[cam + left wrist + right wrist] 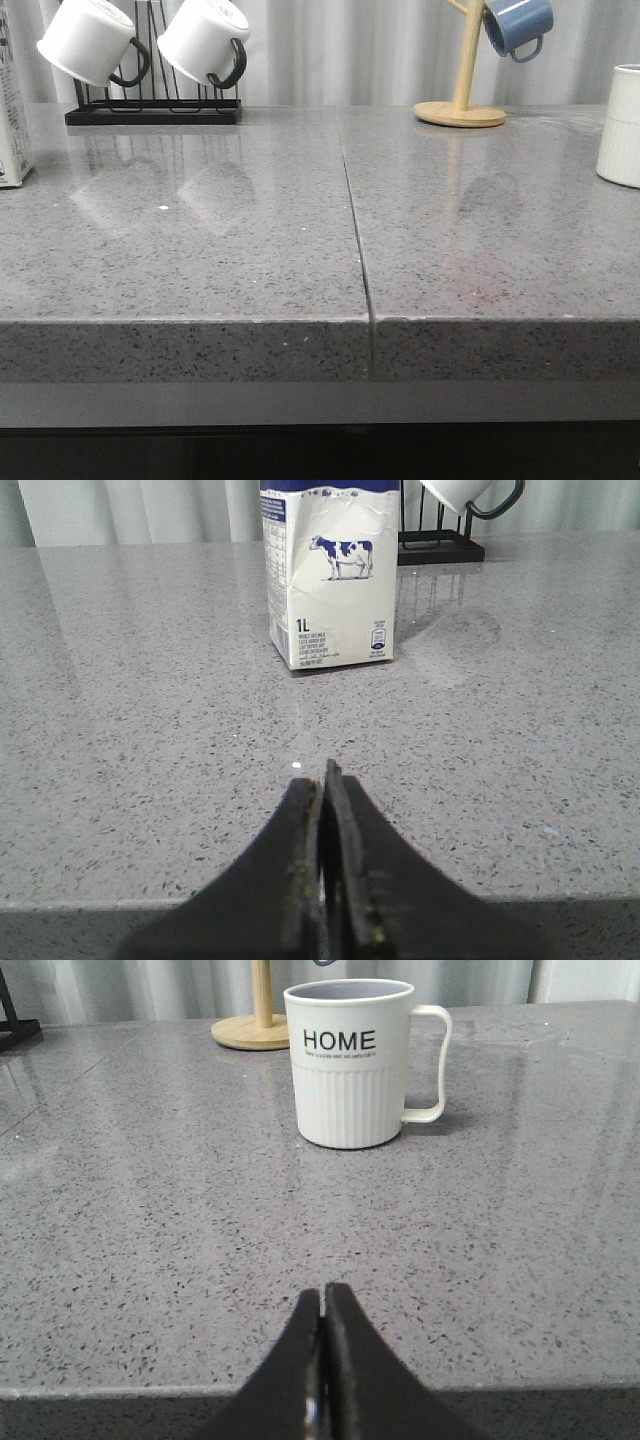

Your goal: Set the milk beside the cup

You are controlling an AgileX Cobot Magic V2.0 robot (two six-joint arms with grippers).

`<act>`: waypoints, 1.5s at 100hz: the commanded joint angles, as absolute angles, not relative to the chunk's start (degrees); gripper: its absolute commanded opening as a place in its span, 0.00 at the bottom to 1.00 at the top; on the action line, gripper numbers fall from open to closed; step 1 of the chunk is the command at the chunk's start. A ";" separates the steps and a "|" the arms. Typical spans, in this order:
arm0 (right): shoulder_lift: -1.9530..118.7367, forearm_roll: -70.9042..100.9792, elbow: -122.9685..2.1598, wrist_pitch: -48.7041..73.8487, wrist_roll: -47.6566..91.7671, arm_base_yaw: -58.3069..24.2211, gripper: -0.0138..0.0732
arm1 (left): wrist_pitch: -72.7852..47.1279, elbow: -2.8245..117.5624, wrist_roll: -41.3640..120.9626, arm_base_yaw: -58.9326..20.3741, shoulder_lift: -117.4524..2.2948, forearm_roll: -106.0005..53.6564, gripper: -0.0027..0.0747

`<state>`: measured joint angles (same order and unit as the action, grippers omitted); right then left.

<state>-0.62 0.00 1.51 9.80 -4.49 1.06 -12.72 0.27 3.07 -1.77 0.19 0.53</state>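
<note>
The milk (332,575), a white carton with a dark blue top, a cow picture and a "1L" mark, stands upright on the grey counter; the front view catches only its edge at the far left (12,110). The cup (352,1060), a cream mug lettered "HOME" with a ribbed lower half, stands at the counter's far right (621,125). My left gripper (324,778) is shut and empty over the counter's front edge, well short of the milk. Over that same front edge my right gripper (323,1295) is shut on nothing, some way from the cup. Neither gripper shows in the front view.
A black wire rack (152,105) with two white mugs (90,38) stands at the back left. A wooden mug tree (462,100) carrying a blue mug (518,24) stands at the back right. A seam (355,230) runs down the counter's middle.
</note>
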 commanded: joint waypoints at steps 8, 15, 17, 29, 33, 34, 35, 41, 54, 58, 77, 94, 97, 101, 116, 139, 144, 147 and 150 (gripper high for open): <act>-1.60 0.00 1.02 5.67 -3.96 0.81 0.08 | -8.03 -2.23 2.44 -1.70 1.95 0.43 0.01; -1.60 0.00 1.02 5.67 -3.96 0.81 0.08 | -8.03 -2.23 2.44 -1.70 1.95 0.43 0.01; -1.60 0.00 1.02 5.67 -3.96 0.81 0.08 | -8.03 -2.23 2.44 -1.70 1.95 0.43 0.01; -1.60 0.00 1.02 5.67 -3.96 0.81 0.08 | -8.03 -2.23 2.44 -1.70 1.95 0.43 0.01; -1.60 0.00 1.02 5.67 -3.96 0.81 0.08 | -8.03 -2.23 2.44 -1.70 1.95 0.43 0.01; -1.60 0.00 1.02 5.67 -3.96 0.81 0.08 | -8.03 -2.23 2.44 -1.70 1.95 0.43 0.01; -1.60 0.00 1.02 5.67 -3.96 0.81 0.08 | -8.03 -2.23 2.44 -1.70 1.95 0.43 0.01; -1.60 0.00 1.02 5.67 -3.96 0.81 0.08 | -8.03 -2.23 2.44 -1.70 1.95 0.43 0.01; -1.60 0.00 1.02 5.67 -3.96 0.81 0.08 | -8.03 -2.23 2.44 -1.70 1.95 0.43 0.01; -1.60 0.00 1.02 5.67 -3.96 0.81 0.08 | -8.03 -2.23 2.44 -1.70 1.95 0.43 0.01; -1.60 0.00 0.93 5.67 -3.96 0.82 0.08 | -8.03 -2.23 2.44 -1.70 1.95 0.43 0.01; -0.98 0.00 -2.15 8.02 -3.96 0.82 0.08 | -8.03 -2.23 2.44 -1.70 1.95 0.43 0.01; -0.51 0.00 -3.11 8.81 -3.96 0.82 0.08 | -8.03 -2.23 2.44 -1.70 1.95 0.43 0.01; 0.12 0.00 -4.70 9.96 -3.96 0.82 0.08 | -8.03 -2.23 2.44 -1.70 1.95 0.43 0.01; 5.08 0.00 -10.21 12.88 -3.96 0.82 0.08 | -8.03 -2.23 2.44 -1.70 1.95 0.43 0.01; 14.84 0.00 -15.57 11.77 -4.01 0.82 0.08 | -8.03 -2.23 2.44 -1.70 1.95 0.43 0.01; 16.16 0.00 -15.57 9.88 -4.01 0.82 0.08 | -8.03 -2.23 2.44 -1.70 1.95 0.43 0.01; 16.74 0.00 -15.57 9.06 -4.01 0.82 0.08 | -8.03 -2.23 2.44 -1.70 1.95 0.43 0.01; 17.29 0.00 -15.57 8.54 -4.01 0.82 0.08 | -8.03 -2.23 2.44 -1.70 1.95 0.43 0.01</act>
<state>14.71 0.00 -13.41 14.93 -4.49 1.06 -12.72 0.27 3.07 -1.77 0.19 0.53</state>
